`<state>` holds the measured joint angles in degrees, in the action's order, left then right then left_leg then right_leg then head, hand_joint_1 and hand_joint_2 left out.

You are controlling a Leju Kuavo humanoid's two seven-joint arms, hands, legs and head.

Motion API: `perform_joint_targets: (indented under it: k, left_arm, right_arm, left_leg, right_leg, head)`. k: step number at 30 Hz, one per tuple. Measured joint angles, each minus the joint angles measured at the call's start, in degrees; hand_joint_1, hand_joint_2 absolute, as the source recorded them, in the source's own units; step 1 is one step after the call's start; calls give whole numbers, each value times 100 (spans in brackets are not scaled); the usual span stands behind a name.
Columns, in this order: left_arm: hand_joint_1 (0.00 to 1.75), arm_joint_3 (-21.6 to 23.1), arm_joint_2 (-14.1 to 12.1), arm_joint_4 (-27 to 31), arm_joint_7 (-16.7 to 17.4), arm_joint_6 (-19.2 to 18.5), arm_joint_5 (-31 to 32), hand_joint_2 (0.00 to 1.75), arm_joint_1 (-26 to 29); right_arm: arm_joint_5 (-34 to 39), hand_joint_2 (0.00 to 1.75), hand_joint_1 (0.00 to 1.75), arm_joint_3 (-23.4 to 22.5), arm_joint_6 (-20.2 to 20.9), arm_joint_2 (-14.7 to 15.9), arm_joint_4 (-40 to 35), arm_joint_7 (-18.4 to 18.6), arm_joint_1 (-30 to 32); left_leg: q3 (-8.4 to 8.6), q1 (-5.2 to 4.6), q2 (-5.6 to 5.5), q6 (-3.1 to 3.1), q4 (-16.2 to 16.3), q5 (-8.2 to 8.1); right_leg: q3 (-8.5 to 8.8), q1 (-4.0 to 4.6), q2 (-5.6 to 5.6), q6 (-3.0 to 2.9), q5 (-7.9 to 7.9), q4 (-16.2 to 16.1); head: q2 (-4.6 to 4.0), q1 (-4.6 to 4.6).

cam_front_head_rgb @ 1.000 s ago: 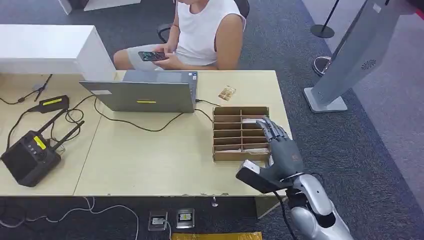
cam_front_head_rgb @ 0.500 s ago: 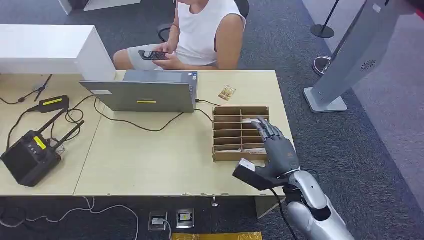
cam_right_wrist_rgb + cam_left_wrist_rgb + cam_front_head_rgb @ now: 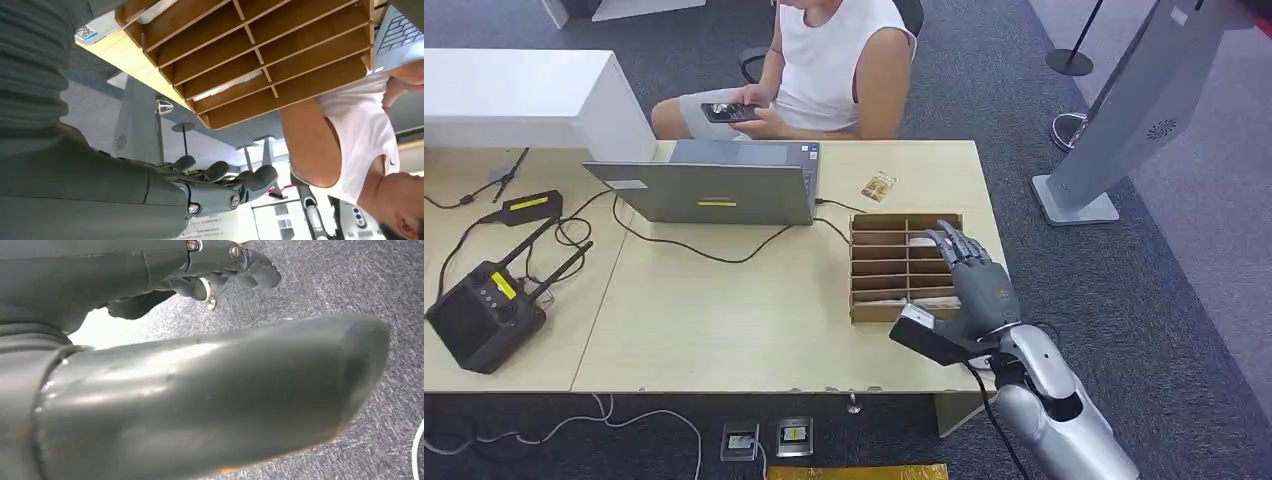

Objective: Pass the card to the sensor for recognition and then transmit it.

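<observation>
While cards (image 3: 921, 242) sit flat in the slots of the tray (image 3: 904, 266) at the desk's right end, the right hand (image 3: 972, 282) hovers over the tray's right side, fingers apart, holding nothing. Pale cards show in an upper-right slot & along the near row; the wrist cam picks out one (image 3: 227, 84) lying lengthwise in its slot. Long axis of each card runs w/ the slot, i.e. across the desk (image 3: 724, 300), crosswise to the robot's reach. From the hand, the upper card lies just ahead of & below the fingertips; near-row cards lie under the palm, toward the robot. Contact w/ any card: can't tell, fingers look clear of the wood. Right hand is plainly the nearer one. Left hand (image 3: 220, 270) hangs low over carpet, fingers open, holding nothing. Sensor not identifiable from here. A person sits beyond the laptop (image 3: 709, 185), looking at a phone (image 3: 727, 112). Pickup, by the look of it, not yet made.
</observation>
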<state>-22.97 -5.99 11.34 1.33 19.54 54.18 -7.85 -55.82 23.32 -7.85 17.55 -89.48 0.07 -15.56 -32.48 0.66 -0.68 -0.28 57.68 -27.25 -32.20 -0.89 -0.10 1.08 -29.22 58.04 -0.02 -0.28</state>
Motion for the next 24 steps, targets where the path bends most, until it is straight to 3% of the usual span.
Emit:
perform_joint_targets:
  k: [24]
  left_arm:
    - [0, -9, -2, 0, -87, 0, -4, 0, 0]
  right_arm:
    - [361, 175, 0, -9, -55, -46, 667, -398, -16]
  left_leg:
    - [1, 0, 0, 0, 0, 0]
  right_leg:
    - [0, 0, 1, -1, 0, 0]
  head:
    - [0, 0]
